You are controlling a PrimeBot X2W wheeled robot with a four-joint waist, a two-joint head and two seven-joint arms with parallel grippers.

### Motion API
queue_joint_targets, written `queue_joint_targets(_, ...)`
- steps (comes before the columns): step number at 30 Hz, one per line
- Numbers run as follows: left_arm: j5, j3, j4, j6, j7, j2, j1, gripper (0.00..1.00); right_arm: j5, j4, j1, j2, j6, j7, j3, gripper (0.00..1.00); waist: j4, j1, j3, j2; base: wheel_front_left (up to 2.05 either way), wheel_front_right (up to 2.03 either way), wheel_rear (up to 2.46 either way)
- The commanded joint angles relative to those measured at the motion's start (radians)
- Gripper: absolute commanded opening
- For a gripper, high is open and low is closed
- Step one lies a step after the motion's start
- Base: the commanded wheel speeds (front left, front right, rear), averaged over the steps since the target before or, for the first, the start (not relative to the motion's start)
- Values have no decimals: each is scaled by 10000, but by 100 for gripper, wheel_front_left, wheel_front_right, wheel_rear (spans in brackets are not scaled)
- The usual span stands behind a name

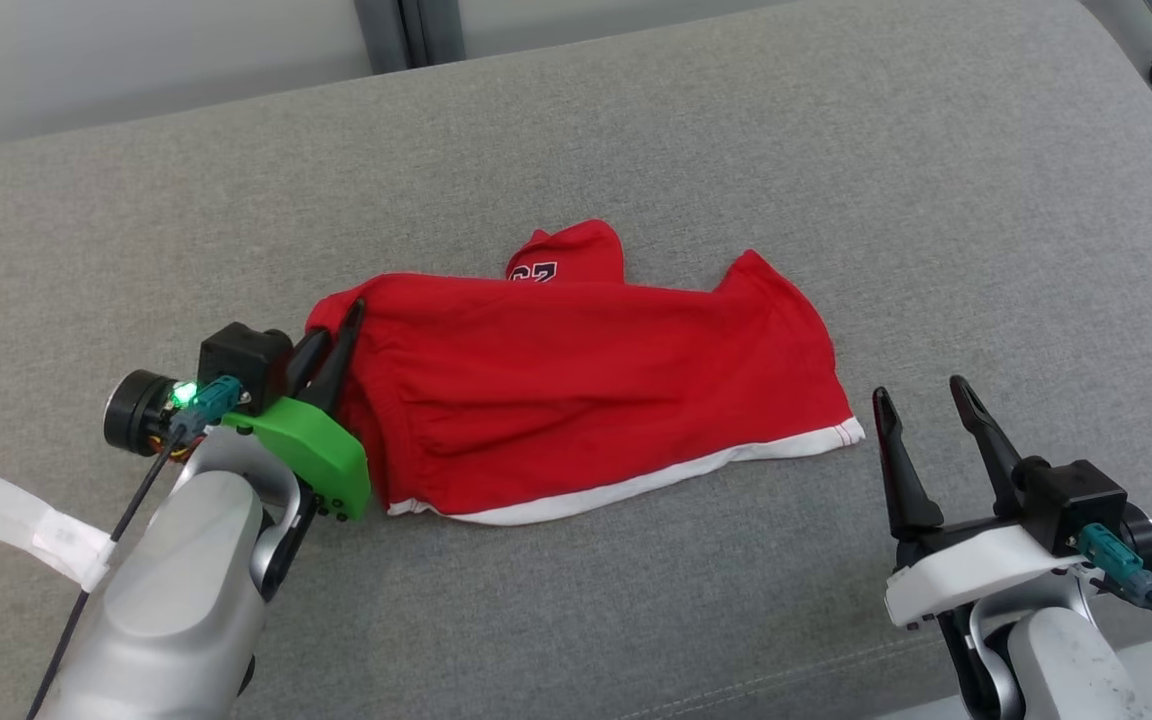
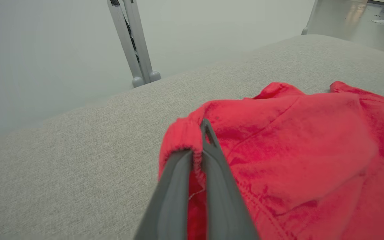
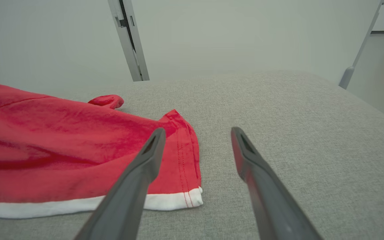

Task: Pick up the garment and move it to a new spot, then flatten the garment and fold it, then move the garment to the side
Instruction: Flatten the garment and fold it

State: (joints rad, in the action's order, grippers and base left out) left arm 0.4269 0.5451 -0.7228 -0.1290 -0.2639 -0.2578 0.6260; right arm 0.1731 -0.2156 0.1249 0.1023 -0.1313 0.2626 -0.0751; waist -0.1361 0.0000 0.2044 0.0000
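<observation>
Two robot grippers work over a wide grey fabric cushion (image 1: pixel 636 120), seen from the head camera looking down. A red garment (image 1: pixel 586 390) lies loosely spread across the middle of the cushion, with a white band along its near edge and a small flap at the far side carrying dark and white printed characters that are too small to read.

The left gripper (image 1: pixel 341 325), fitted with a green mount, reaches to the garment's left end. Its two dark fingers are pressed together and pinch a fold of the red cloth there. In the left wrist view the left gripper (image 2: pixel 198 140) has the bunched red hem of the garment (image 2: pixel 312 150) caught between its fingers, raised slightly off the cushion (image 2: pixel 78 160).

The right gripper (image 1: pixel 921 392), with a white mount, sits just beside the garment's right corner, fingers spread wide and holding nothing. In the right wrist view the right gripper (image 3: pixel 198 131) points across the cushion (image 3: pixel 295 116), and the garment's white-banded corner (image 3: pixel 45 140) lies flat beside its left finger.

A white tag on the left arm's cable and another bit of white show at the picture's left edge, well apart from the garment.
</observation>
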Motion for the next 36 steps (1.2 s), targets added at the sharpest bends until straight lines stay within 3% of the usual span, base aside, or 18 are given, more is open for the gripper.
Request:
queue_joint_targets(1, 7, -98, -85, -19, -6, 28, 169, 78, -60, 3, 66, -36, 10, 31, 32, 100, -105, 0, 108, 0, 0, 0, 0)
queue_joint_targets(2, -15, -140, -140, -19, -6, 81, 133, 96, -69, -9, 51, -31, 10, 31, 75, 100, -87, 0, 101, 0, 0, 0, 0)
queue_joint_targets(3, -31, -151, -193, -19, -6, 120, 62, 100, -72, -17, 35, -23, 10, 31, 115, 100, -53, 0, 86, 0, 0, 0, 0)
queue_joint_targets(8, -101, -459, -84, -19, -6, 329, -461, 100, -95, -86, -70, -36, 10, 31, 162, 100, 239, 0, -158, 0, 0, 0, 0)
queue_joint_targets(18, -642, -1756, 1385, -19, -4, 519, -2144, 100, -33, -194, -432, -101, 10, 31, 143, 100, 910, 0, -970, 0, 0, 0, 0)
queue_joint_targets(29, -1679, -4333, 4241, 473, -4, 731, -4486, 100, -132, 58, -934, -114, 10, 31, 153, 100, 1311, 0, -1832, 0, 0, 0, 0)
queue_joint_targets(36, -2302, -5496, 5577, 552, -6, 906, -5805, 100, -219, 329, -1117, -53, 10, 31, 83, 100, 1460, 0, -2121, 0, 0, 0, 0)
